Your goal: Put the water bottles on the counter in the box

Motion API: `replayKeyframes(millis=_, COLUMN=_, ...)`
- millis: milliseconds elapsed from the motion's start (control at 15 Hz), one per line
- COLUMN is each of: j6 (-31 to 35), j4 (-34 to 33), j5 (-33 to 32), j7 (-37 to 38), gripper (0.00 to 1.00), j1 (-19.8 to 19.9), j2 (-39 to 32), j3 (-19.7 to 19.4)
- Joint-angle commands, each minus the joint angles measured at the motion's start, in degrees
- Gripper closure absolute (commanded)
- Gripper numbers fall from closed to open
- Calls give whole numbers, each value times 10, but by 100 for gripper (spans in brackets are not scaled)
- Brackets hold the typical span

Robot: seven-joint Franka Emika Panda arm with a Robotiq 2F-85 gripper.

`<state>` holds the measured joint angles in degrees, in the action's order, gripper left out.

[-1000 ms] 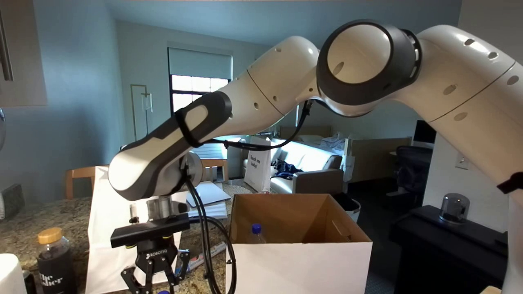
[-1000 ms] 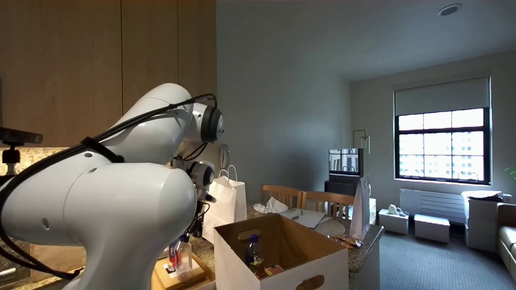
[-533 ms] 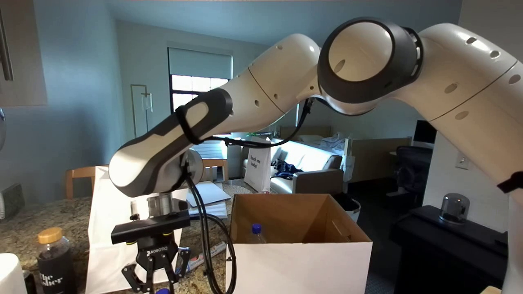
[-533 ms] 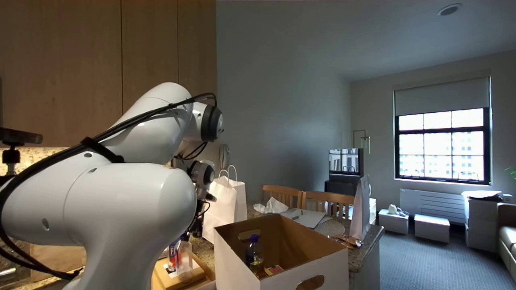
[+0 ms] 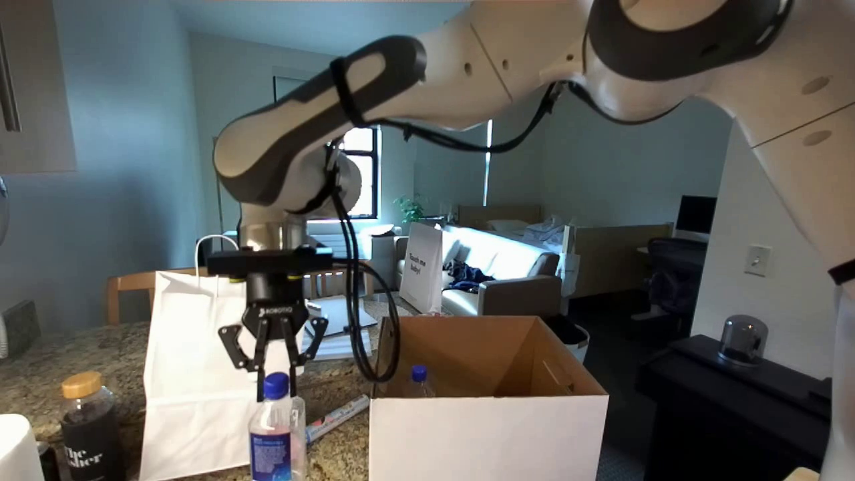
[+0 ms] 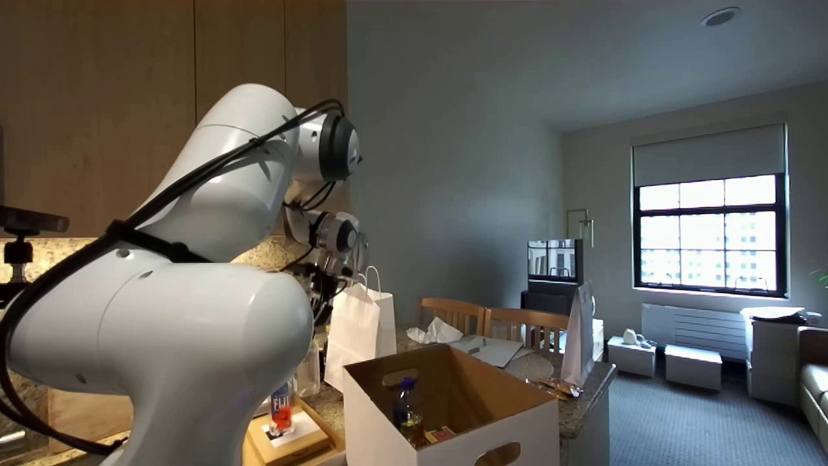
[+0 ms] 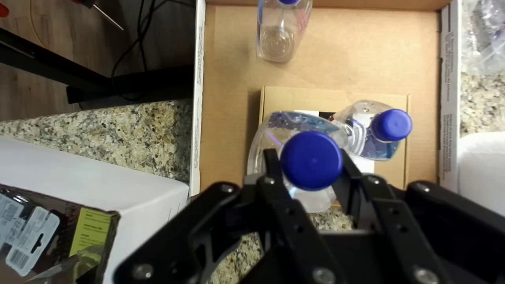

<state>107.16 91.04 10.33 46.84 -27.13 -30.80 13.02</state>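
Now, in an exterior view my gripper is clasping a water bottle at the neck, jaws drawn in under its blue cap; the view's edge is cutting off the base. A white paper bag is standing behind. To the right, the box is sitting open, its pale front hiding all but the top of an inner bottle. My cables are looping across the box's left edge. On the counter, a dark-sleeved bottle is losing its foot to the lower edge.

In an exterior view my arm is covering much of the grip; only the held water bottle's clear lower body is showing. A Fiji bottle, top hidden, is standing on a flat carton. In the box, a red-and-yellow pack is lying near the inner bottle.

In the wrist view, blue cap and fingers are covering part of the flat carton. The Fiji bottle is showing close by mine; whether they are touching, I cannot tell. Another bottle, cap partly cut off, is standing in a shallow tray.
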Motion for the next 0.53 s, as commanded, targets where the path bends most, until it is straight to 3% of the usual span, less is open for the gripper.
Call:
replayKeyframes(millis=0, j6=-9, j4=58, j5=34, j7=32, gripper=84, j1=28, j2=116, j3=-7)
replayKeyframes(millis=467, j6=-2, j4=101, j5=50, j7=88, gripper=85, j1=118, j2=277, j3=-50)
